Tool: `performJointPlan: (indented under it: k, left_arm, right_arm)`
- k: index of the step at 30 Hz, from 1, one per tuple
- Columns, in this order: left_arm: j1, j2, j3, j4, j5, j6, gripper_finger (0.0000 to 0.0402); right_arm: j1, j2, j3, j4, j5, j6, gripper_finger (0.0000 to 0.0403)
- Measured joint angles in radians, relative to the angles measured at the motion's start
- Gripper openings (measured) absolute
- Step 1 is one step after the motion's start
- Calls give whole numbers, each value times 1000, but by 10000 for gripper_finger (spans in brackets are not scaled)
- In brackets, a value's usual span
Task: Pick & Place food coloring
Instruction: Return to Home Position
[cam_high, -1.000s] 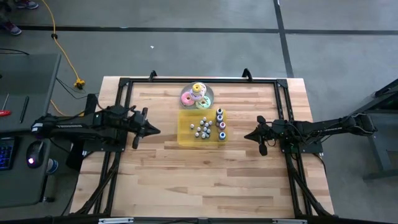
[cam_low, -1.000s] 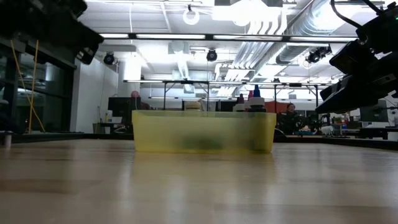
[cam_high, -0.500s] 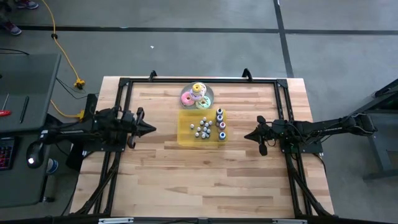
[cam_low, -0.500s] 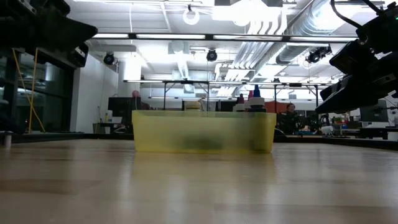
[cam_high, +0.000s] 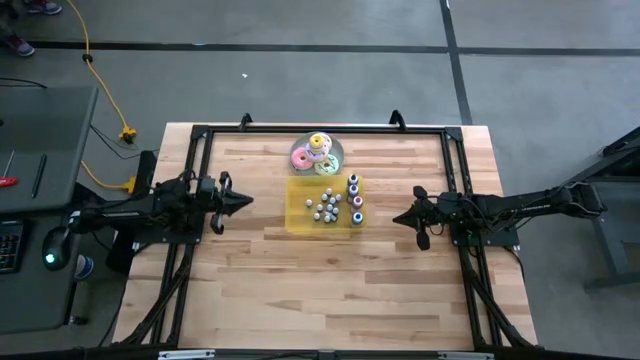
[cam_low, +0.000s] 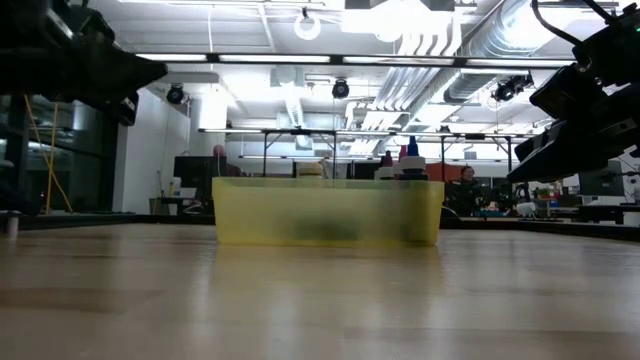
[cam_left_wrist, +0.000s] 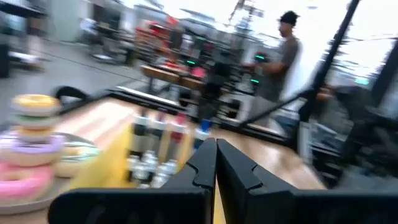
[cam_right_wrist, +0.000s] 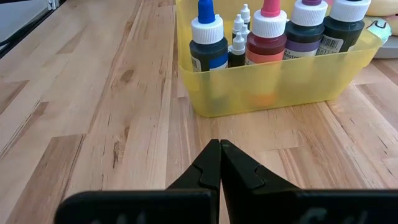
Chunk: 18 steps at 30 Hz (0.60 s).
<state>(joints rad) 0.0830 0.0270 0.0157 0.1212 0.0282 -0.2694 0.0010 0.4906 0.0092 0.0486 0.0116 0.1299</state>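
The food coloring (cam_high: 332, 205) is a cluster of small bottles standing in a translucent yellow tray (cam_high: 298, 218) at the table's middle, toward the far edge. The taller bottles, with white caps (cam_right_wrist: 268, 32), stand at the tray's right end, and their caps rise above the tray's wall (cam_low: 328, 212) in the low view. My left gripper (cam_high: 250, 201) hovers shut to the left of the tray, pointing at it (cam_left_wrist: 216, 143). My right gripper (cam_high: 395, 219) hovers shut to the right of the tray, also pointing at it (cam_right_wrist: 220, 144). Neither touches anything.
A round plate with stacked pastel ring toys (cam_high: 318, 153) stands just beyond the tray's far side. A black metal frame (cam_high: 200, 135) runs along the table's left, far and right edges. Bare wood lies between tray and near edge. A person (cam_left_wrist: 283, 56) stands in the room beyond.
My left gripper has come down and tipped up from a downward slant to nearly level, staying shut, left of the tray. The tray and bottles have not moved.
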Motion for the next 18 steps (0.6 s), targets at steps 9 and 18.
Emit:
performJointPlan:
  k: [9,18]
  left_arm:
    - [1,-19,-2,-100,-100,56,10]
    - [2,-6,-3,-106,-15,63,10]
  right_arm:
    - [0,0,0,0,0,0,0]
    - [0,0,0,0,0,0,0]
